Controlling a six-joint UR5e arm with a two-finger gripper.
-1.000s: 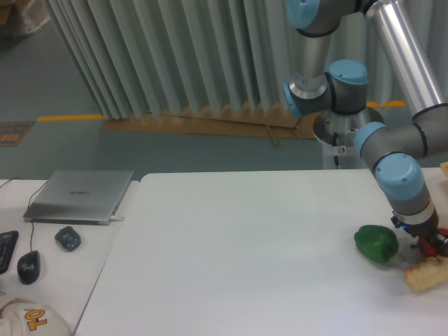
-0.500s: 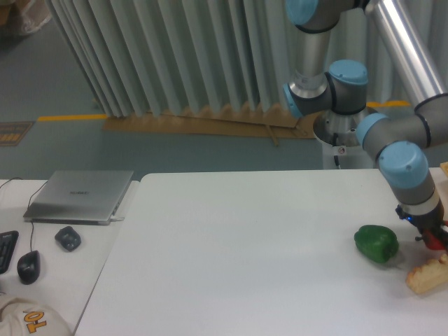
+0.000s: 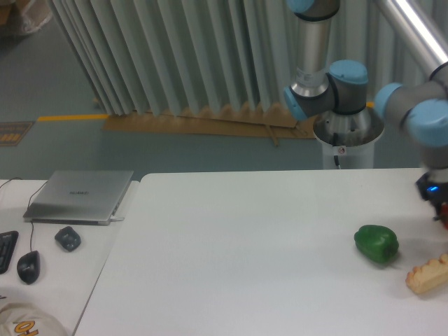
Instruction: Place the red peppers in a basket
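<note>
arm wrist at far R edge above table (image 3: 245, 238) | pincer mostly cut off by frame, can't tell if open/clenched | red pepper partly visible at far R edge | green pepper (image 3: 376, 243) on table R side | tan notched piece (image 3: 428, 274) just beside it, front-R
</note>
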